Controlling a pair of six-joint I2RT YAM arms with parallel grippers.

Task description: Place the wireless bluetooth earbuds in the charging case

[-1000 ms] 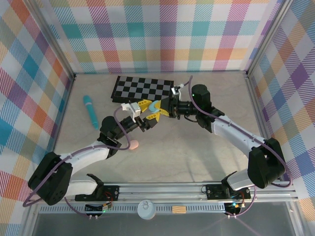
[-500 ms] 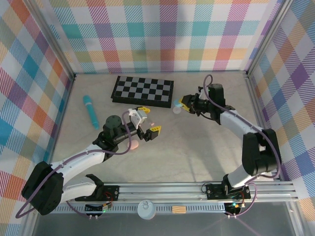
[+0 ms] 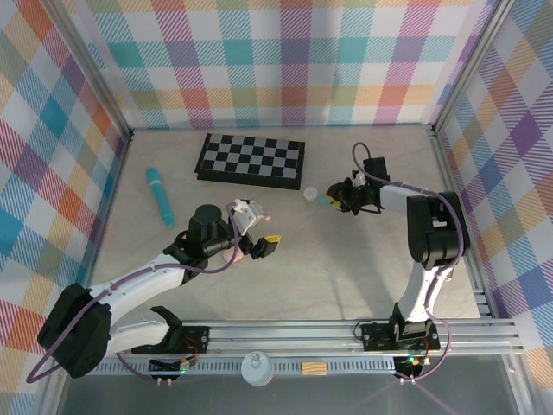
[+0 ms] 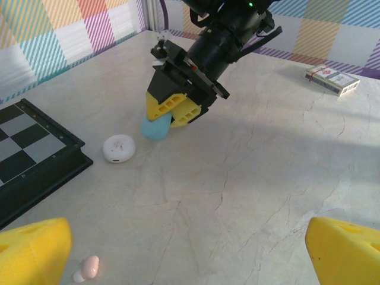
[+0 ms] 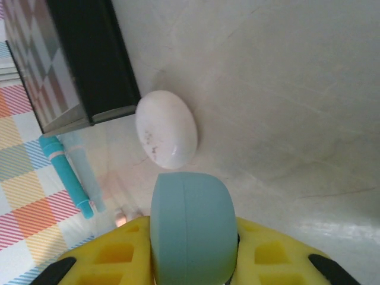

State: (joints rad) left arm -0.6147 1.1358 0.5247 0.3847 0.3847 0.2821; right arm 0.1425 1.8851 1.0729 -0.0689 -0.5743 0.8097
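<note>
The left gripper point(image 4: 190, 254) is hovering well above the table point(image 4: 261, 178) with its yellow fingers spread wide apart, and nothing is sitting between them. A pale pink earbud point(image 4: 89, 267) is lying on the table well below those fingertips, at the lower left of the left wrist view and inside the open span of the hand. The earbud is not touching the finger.

Across the table, the right gripper point(image 4: 172, 116) is pointing down at the surface and pinching a light blue charging case point(image 5: 190, 228) between its yellow fingers. The case is sticking out past the fingertips. It is hanging close over the table, though contact cannot be made out. The earbud is lying well apart from this hand and from the case it is holding.

A white case point(image 4: 119, 148) is resting just beside the blue one, between it and the near corner of the chessboard point(image 3: 251, 160). A teal stick point(image 3: 159, 195) is lying to the left of the board, and a card box point(image 4: 332, 80) is sitting farther off on the table.
</note>
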